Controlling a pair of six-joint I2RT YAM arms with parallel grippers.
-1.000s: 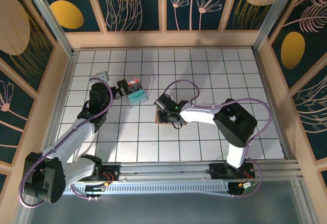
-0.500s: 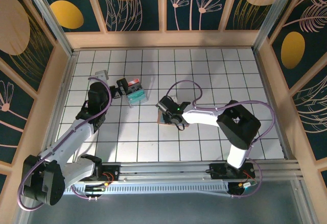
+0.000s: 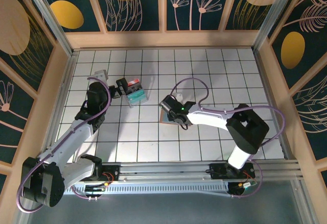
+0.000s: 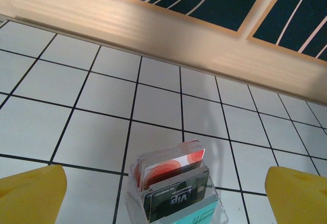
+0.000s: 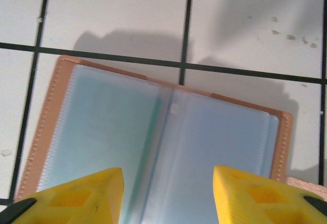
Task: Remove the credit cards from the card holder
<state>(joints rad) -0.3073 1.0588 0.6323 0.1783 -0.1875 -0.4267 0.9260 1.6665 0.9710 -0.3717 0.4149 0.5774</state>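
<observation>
The card holder (image 5: pixel 158 132) lies open and flat on the tiles, a tan leather rim around grey-blue clear pockets. A thin teal edge shows beside its fold. My right gripper (image 5: pixel 168 198) hangs low over the fold, open, yellow fingertips (image 5: pixel 82 196) apart with nothing between them. From above, the right gripper (image 3: pixel 172 115) covers most of the card holder (image 3: pixel 163 118). Credit cards (image 4: pixel 173 165) stand in a clear plastic box (image 4: pixel 134 175): a red-orange and white one, a dark one, a teal one. My left gripper (image 4: pixel 163 198) is wide open, held well above the table.
The clear box (image 3: pixel 137 95) stands left of the card holder, mid-table. A wooden wall (image 4: pixel 168 35) runs along the far edge of the white tiled table (image 3: pixel 214 76). Bare tiles lie to the right and at the front.
The right arm's elbow has swung to the right and its gripper has shifted slightly over the card holder. The left arm has barely moved.
</observation>
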